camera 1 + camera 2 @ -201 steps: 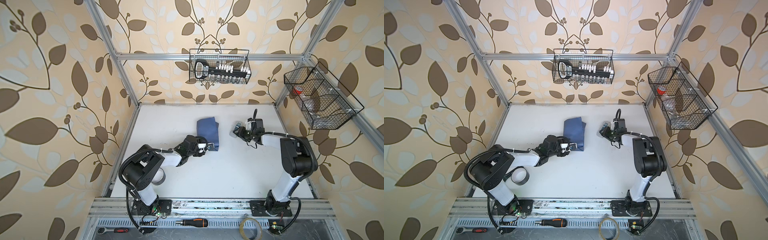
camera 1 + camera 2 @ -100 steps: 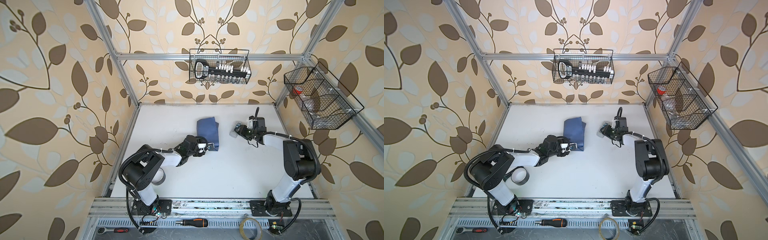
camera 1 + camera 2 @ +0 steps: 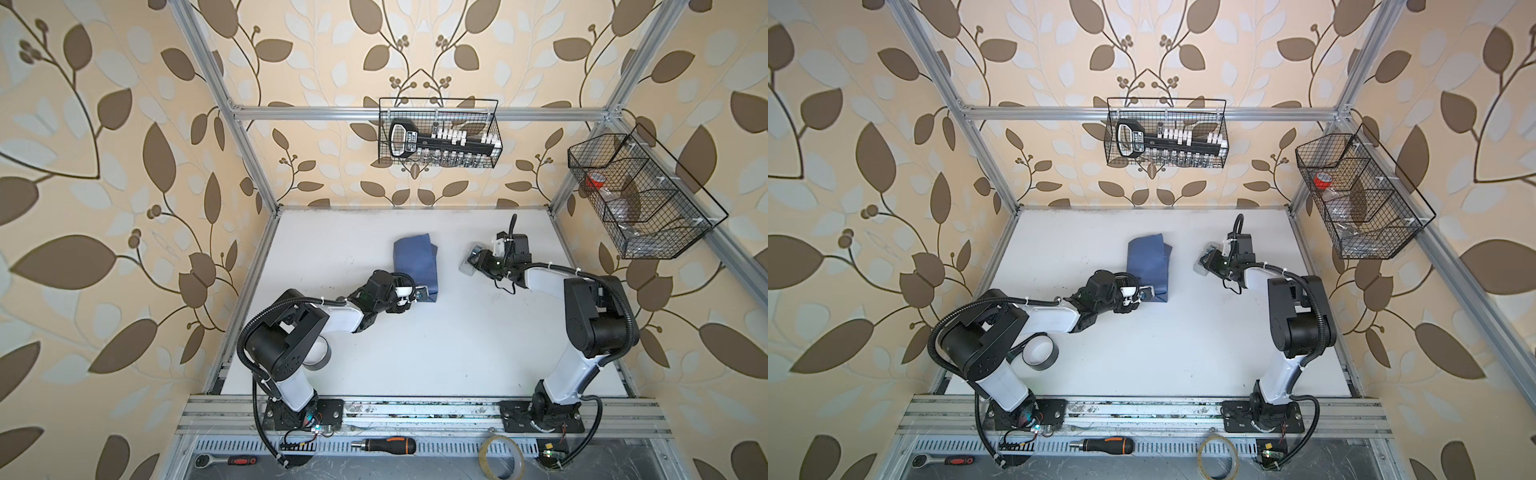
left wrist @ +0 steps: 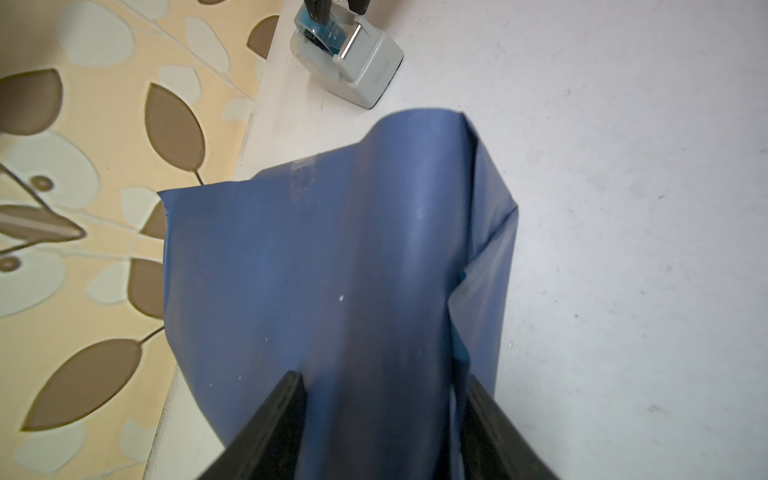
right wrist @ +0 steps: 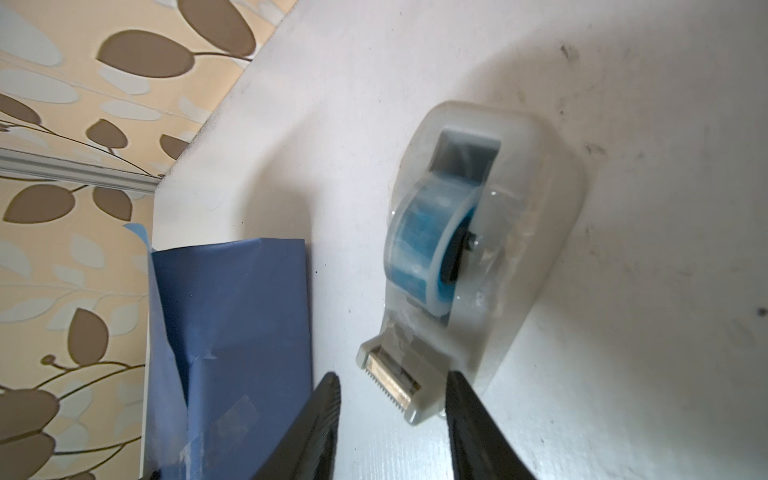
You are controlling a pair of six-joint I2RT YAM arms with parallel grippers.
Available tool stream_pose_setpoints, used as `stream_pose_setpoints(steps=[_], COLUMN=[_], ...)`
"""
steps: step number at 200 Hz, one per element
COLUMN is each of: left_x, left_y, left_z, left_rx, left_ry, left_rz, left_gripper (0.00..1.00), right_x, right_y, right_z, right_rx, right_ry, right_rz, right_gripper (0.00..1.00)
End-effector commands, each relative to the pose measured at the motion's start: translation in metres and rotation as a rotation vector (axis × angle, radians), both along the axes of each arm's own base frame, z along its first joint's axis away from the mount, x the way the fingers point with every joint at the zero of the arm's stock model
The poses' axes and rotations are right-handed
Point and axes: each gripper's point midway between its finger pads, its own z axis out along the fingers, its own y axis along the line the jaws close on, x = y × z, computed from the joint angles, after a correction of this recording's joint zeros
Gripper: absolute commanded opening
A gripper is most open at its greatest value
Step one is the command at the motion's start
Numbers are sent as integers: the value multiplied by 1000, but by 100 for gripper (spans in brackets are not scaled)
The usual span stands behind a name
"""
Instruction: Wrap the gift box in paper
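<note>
The paper is folded into a dusky-blue parcel at mid-table, with clear tape strips on it. The gift box is hidden inside it. My left gripper is at the parcel's near end, its jaws pressed on both sides of the wrapped paper. My right gripper stands open to the right of the parcel. Its fingers straddle the toothed cutter end of a grey tape dispenser, without closing on it.
A black tape roll lies by the left arm's base. Wire baskets hang on the back wall and right wall. A screwdriver, a ratchet and a clear tape roll lie below the front rail.
The right arm's elbow has shifted slightly to the right while its gripper stays at the dispenser, jaws a little narrower. The left arm and parcel have not moved.
</note>
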Motion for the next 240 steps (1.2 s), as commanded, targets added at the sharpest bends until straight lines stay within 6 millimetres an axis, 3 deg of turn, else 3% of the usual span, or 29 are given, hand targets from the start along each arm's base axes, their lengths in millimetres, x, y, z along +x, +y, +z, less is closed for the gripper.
stream_pose_setpoints(steps=[1,158,240], left_x=[-24,-23,-22], left_y=[28,29,28], left_z=[-59,-59,-59], left_rx=[181,187,189], left_ry=[169,168,171], left_rz=[0,7,8], left_gripper=[57,56,55], right_x=[11,6,5], right_y=[1,8,8], right_z=[2,-31,-30], right_rx=[13,210,319], right_ry=[-9,76,63], right_rz=[4,-60,-98], right_gripper=[43,29,16])
